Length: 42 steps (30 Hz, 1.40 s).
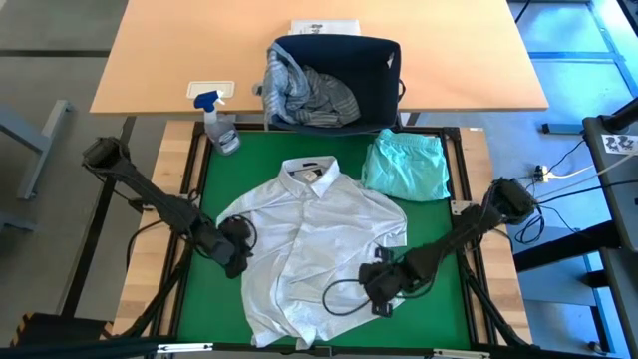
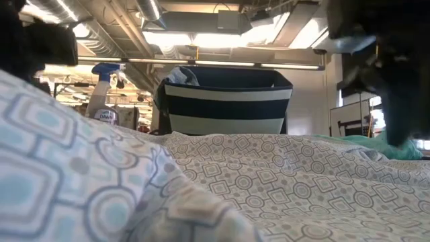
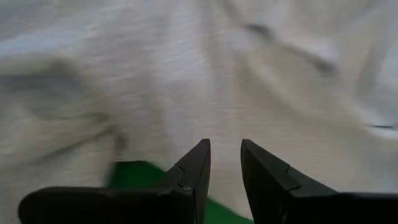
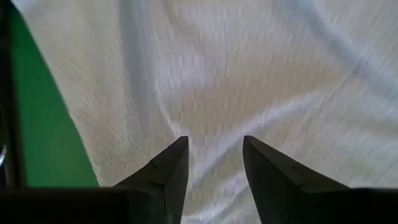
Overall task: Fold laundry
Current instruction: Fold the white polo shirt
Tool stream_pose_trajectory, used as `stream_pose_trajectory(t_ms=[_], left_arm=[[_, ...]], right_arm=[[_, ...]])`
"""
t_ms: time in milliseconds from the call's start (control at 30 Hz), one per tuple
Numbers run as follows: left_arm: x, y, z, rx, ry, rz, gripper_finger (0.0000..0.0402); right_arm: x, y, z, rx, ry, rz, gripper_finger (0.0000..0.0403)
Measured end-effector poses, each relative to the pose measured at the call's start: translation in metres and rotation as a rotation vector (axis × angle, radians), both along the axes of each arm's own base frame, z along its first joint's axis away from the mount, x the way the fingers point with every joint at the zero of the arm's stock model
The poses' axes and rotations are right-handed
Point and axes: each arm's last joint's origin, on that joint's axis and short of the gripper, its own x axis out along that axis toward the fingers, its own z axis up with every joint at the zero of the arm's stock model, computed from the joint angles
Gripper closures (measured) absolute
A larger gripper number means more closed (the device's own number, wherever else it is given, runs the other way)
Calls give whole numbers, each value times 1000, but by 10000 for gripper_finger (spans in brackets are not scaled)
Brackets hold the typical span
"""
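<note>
fingers (image 3: 205, 163) apart over patterned shirt (image 1: 309, 249)

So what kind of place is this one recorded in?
Most likely a lab or workshop, not a home. The low view shows exposed ceiling ducts and strip lights. The high view shows a green mat between two arms, with cables on a concrete floor.
</note>
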Motion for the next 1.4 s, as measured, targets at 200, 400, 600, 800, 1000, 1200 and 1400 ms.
stream_pose_trajectory(t_ms=[200,400,600,800,1000,1200,1400], left_arm=[[-14,18,-19,145,241,185,317],[-33,31,-17,189,393,336,317],[-23,26,4,143,275,345,317],[11,9,47,105,-56,215,317],[28,1,44,101,-175,129,317],[23,22,7,262,13,213,317],[8,55,-28,372,173,314,317]], right_arm=[[-29,20,-21,43,192,-53,252],[-76,54,-17,218,542,58,252],[-69,60,19,239,517,103,252],[-31,41,52,-48,71,38,252],[9,-11,53,-349,-116,-79,252],[45,-96,29,-361,-60,-143,252],[51,-175,-24,-152,-8,-229,252]])
